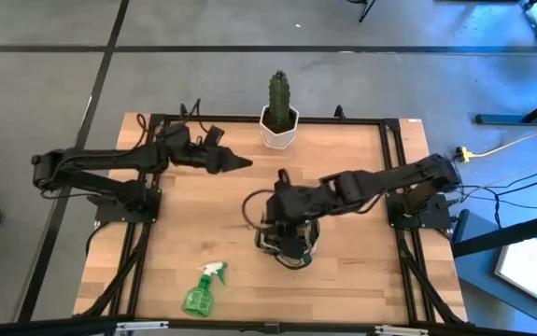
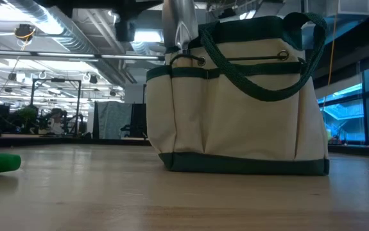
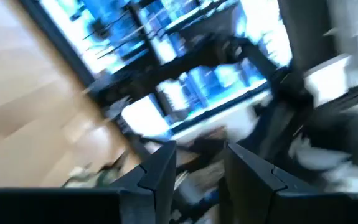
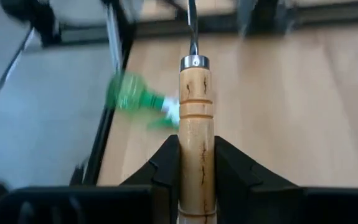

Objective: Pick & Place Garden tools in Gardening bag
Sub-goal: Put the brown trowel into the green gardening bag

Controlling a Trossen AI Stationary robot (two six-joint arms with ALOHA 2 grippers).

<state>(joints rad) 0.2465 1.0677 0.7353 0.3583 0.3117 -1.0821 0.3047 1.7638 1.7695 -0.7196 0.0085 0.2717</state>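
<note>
Evidently the right gripper [image 4: 197, 163] is clenched on a wooden-handled tool [image 4: 196, 118], lifting it away from the bag [image 1: 287, 241] at the frame's lower middle. The left gripper [image 1: 235, 161], jaws parted and empty, waits upper left (beside the cactus [image 1: 279, 98]). The spray bottle [image 1: 200, 289] lies lower left.

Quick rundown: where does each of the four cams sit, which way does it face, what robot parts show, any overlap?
High: overhead, straight down; both dark arms, tan-and-green fabric gardening bag.
Low: table height, looking level; same bag close; no arm clearly visible.
Left wrist: on left arm, blurred, toward room; left claw slightly apart.
Right wrist: on right arm; right claw gripping wooden-handled tool.
Shared: translucent green spray bottle, in high and right wrist.
</note>
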